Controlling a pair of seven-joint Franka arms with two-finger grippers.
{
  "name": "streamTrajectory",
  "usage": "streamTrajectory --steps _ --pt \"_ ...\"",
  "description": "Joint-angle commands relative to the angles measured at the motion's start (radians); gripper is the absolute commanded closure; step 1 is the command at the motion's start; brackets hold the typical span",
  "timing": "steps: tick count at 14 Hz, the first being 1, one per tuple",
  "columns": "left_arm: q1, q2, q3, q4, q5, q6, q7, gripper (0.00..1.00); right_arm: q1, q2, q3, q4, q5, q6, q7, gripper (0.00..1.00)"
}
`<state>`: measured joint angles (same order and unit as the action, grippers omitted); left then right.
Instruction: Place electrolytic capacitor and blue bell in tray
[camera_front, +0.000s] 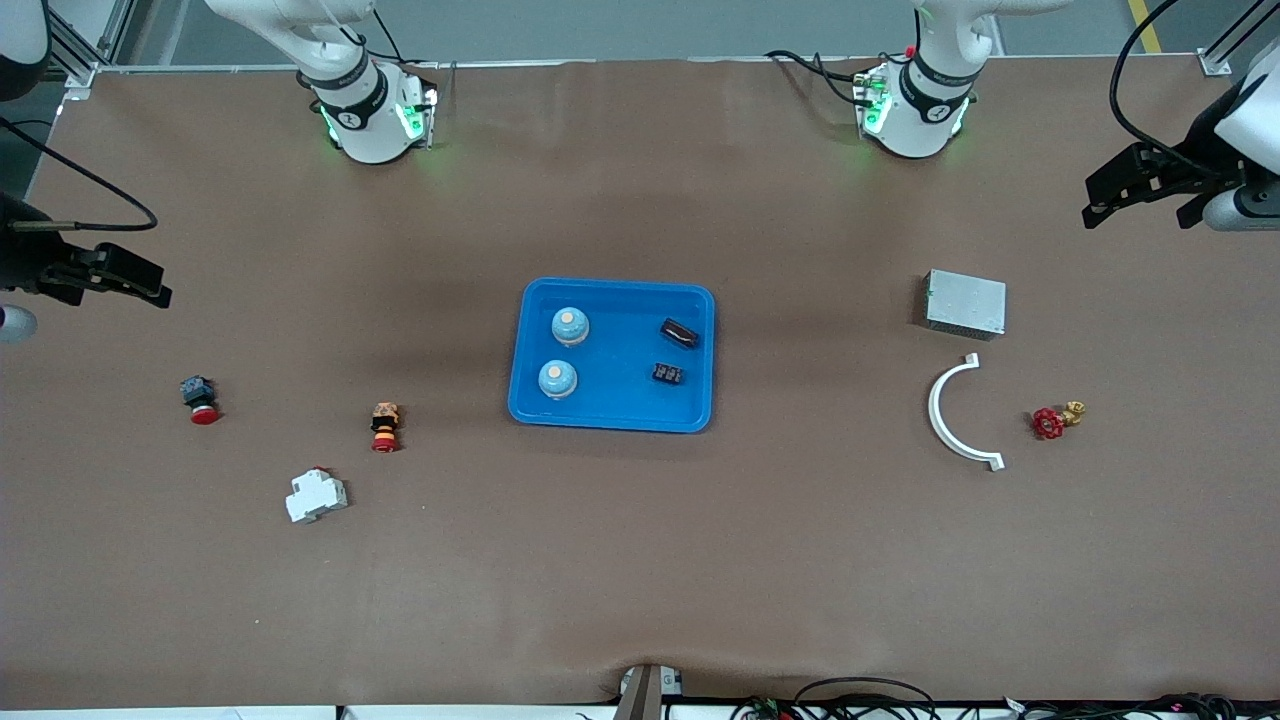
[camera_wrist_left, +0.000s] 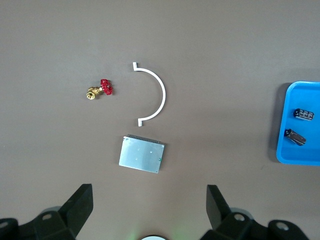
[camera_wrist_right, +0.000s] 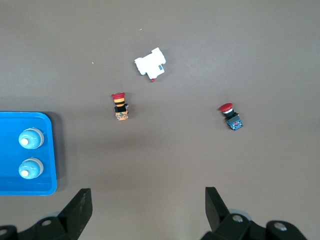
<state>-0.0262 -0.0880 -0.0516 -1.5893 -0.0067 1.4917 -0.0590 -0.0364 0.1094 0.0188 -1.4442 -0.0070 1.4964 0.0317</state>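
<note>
At frame centre, the tray (camera_front: 612, 355) holds two bells (camera_front: 570, 325) and two capacitors (camera_front: 679, 333). The left wrist view shows only the capacitors; the right, only bells. Left gripper (camera_front: 1140, 187) and right gripper (camera_front: 110, 275) wait at the edges, spread wide.

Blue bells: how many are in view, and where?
2, both in the tray, on its side toward the right arm's end: one blue bell farther from the front camera, the other nearer. None appear hidden.
</note>
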Motion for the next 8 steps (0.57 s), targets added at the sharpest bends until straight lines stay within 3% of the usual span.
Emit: streamTrajectory --steps 1,8 --pt "0.0 0.011 0.001 0.029 0.014 -0.021 0.024 0.0 -0.023 0.003 -0.01 0.018 0.01 -0.016 -0.003 0.0" --pt "0.003 0.011 0.004 0.038 0.014 -0.031 0.024 0.0 -0.05 -0.013 -0.01 -0.021 0.013 0.057 0.002 0.0"
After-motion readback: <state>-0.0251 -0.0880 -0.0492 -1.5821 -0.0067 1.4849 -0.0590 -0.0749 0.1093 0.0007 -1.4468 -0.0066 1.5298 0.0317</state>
